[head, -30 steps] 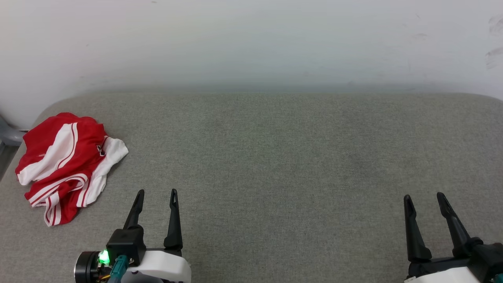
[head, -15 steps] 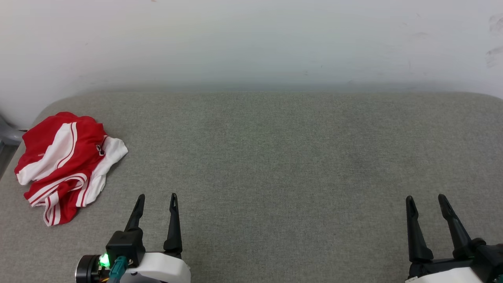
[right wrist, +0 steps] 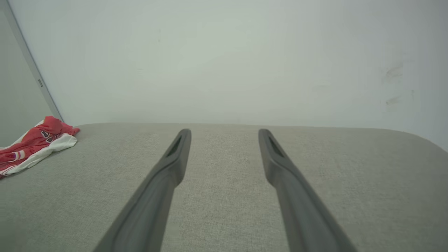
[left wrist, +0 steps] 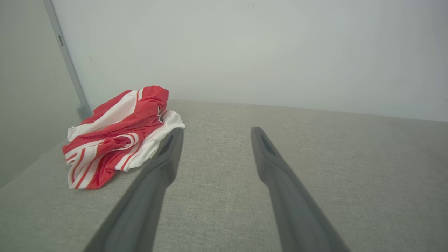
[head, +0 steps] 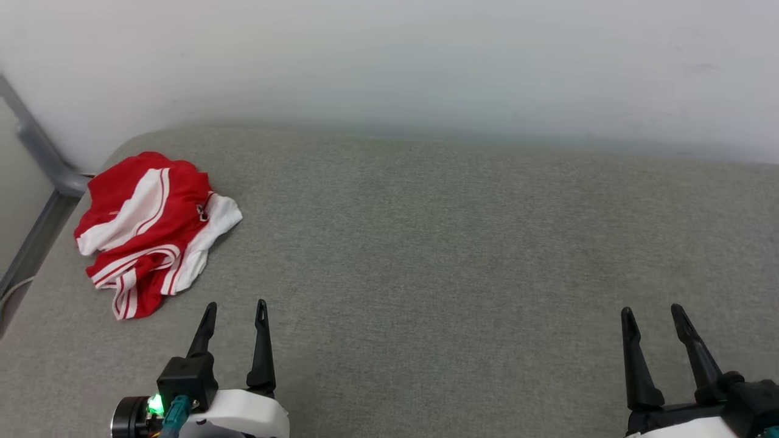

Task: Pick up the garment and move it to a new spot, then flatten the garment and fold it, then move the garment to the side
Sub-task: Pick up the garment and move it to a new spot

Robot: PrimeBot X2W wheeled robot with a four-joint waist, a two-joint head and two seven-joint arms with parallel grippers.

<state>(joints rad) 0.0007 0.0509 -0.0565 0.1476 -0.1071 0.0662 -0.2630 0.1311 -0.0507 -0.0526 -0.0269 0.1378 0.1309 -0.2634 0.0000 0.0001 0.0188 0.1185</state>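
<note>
- Though crumpled, garment (head: pixel 155 231) at far-left corner of grey fabric tabletop (head: pixel 426 255), long axis wall-to-near-edge, striped end nearest, white sleeve poking rightward.
- White wall (head: pixel 389 55) behind; grey rail (head: pixel 42 158) at left.
- Left jaws, right jaws: spread, empty, well apart from it.

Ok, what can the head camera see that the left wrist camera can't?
Head camera's extra: the right gripper, open, and a green light behind the left gripper. Left wrist camera's extra: a small mark on the grey post. Both: the crumpled garment lying untouched on the grey cushion, left of the open left gripper.
</note>
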